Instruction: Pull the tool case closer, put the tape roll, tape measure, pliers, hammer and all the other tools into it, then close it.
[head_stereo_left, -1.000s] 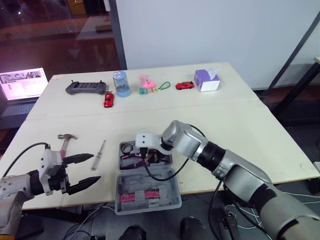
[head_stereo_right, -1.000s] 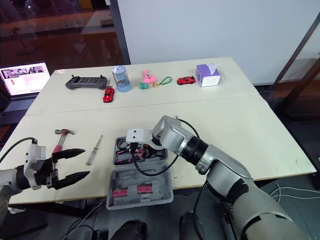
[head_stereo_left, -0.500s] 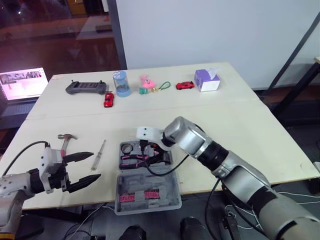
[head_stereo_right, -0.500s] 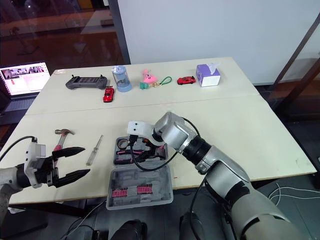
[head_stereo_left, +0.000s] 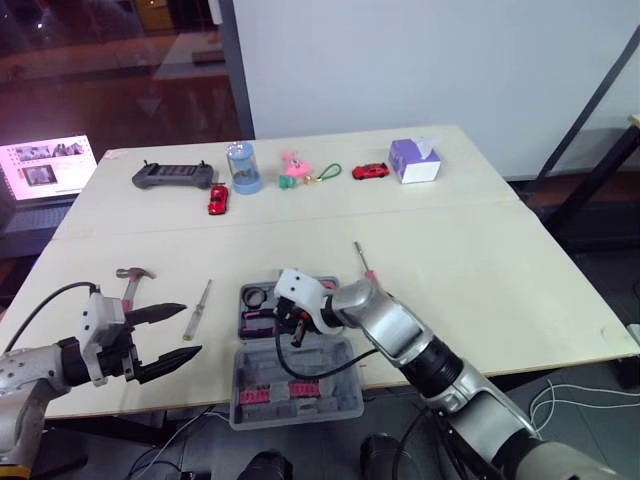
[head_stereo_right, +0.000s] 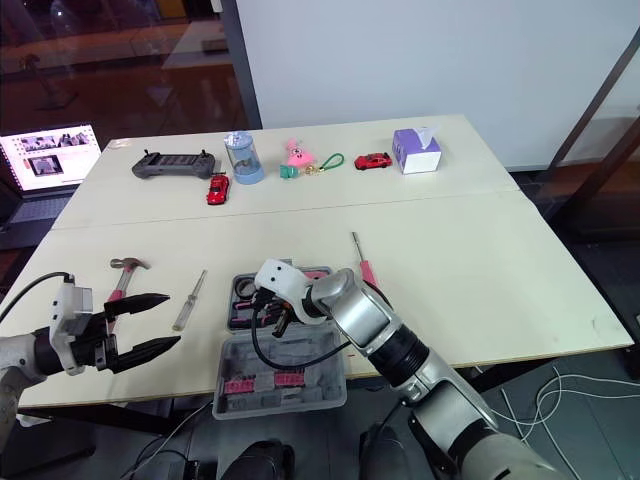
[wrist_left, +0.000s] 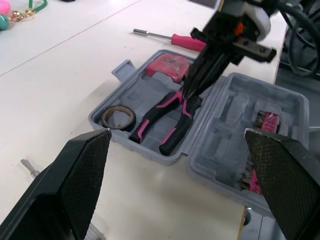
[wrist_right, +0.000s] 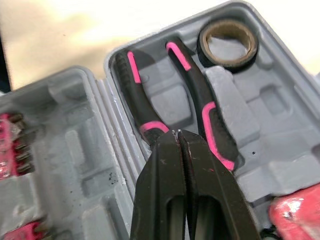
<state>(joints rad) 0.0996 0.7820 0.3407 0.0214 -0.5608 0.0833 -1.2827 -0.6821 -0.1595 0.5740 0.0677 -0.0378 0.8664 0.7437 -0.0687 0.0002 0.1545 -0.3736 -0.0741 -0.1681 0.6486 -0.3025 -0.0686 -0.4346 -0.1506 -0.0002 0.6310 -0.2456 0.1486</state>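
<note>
The grey tool case (head_stereo_left: 345, 372) lies open at the table's near edge. In its tray lie the pink-handled pliers (wrist_right: 200, 107), the tape roll (wrist_right: 228, 42) and the pink tape measure (wrist_left: 170, 65). My right gripper (wrist_right: 178, 135) is shut with nothing in it, its tips at the pliers' joint. A hammer (head_stereo_left: 130, 281) and a silver screwdriver (head_stereo_left: 198, 304) lie left of the case. A red-handled screwdriver (head_stereo_left: 362, 258) lies just beyond it. My left gripper (head_stereo_left: 168, 335) hangs open near the table's front left, close to the hammer.
Along the far side stand a game controller (head_stereo_left: 172, 176), a blue cup (head_stereo_left: 243, 167), two red toy cars (head_stereo_left: 217, 199), a pink toy (head_stereo_left: 294, 165) and a tissue box (head_stereo_left: 415, 160). A laptop (head_stereo_left: 45, 165) sits off the table's left.
My right arm has drawn back toward the near edge, uncovering the red-handled screwdriver. Its gripper stays over the tray. The left gripper has hardly moved.
</note>
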